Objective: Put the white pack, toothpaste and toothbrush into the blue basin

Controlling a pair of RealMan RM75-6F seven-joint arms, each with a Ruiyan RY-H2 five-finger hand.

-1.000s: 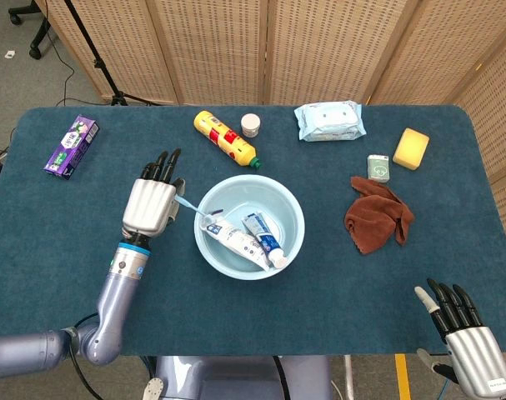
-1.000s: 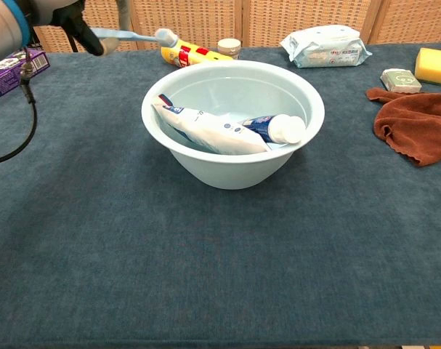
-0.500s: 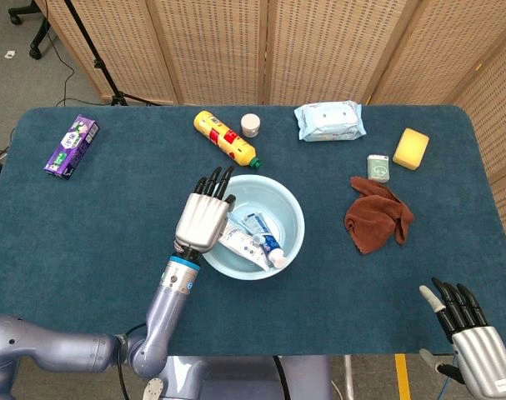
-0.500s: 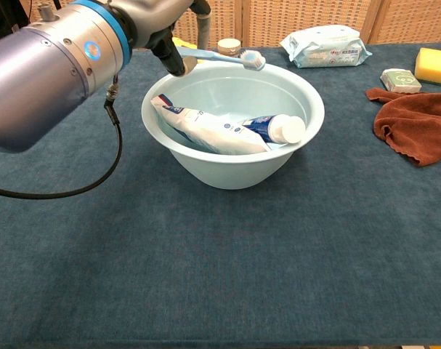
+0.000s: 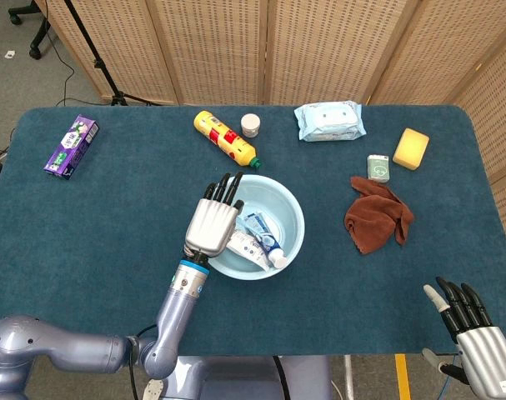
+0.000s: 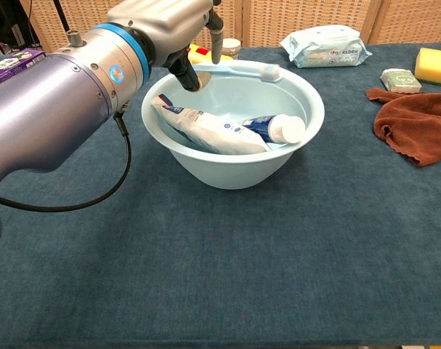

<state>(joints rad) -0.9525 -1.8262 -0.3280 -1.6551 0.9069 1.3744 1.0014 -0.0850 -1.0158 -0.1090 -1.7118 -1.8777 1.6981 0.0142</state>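
R robot hand point(image 5: 479, 358) at near-right table edge, off the work area, fingers straight and apart, holding nothing.

L robot hand point(image 5: 211, 222) over the near-left rim of the blue basin point(image 6: 296, 156), palm down, fingers pointing away. It grips the toothbrush point(image 6: 242, 70) by the handle end; brush runs roughly level across the basin mouth, head w/ bristles near the basin's middle, above the contents, not touching them as far as chest view shows. Exact finger contact on the handle is hard to read.

Inside basin: white pack point(image 6: 205, 129) lying along the left/near wall, toothpaste point(image 6: 271, 128) beside it on the right, cap toward the right wall, the two touching.

Basin sits mid table point(image 5: 86, 250).

Right of basin, apart: brown cloth point(image 5: 376, 214). Beyond it, small green box point(image 5: 378, 167) and yellow sponge point(image 5: 412, 147).

Far side: yellow bottle point(image 5: 224, 138) just behind basin, small jar point(image 5: 251, 125), wipes pack point(image 5: 328, 120). Purple box point(image 5: 71, 146) far left.
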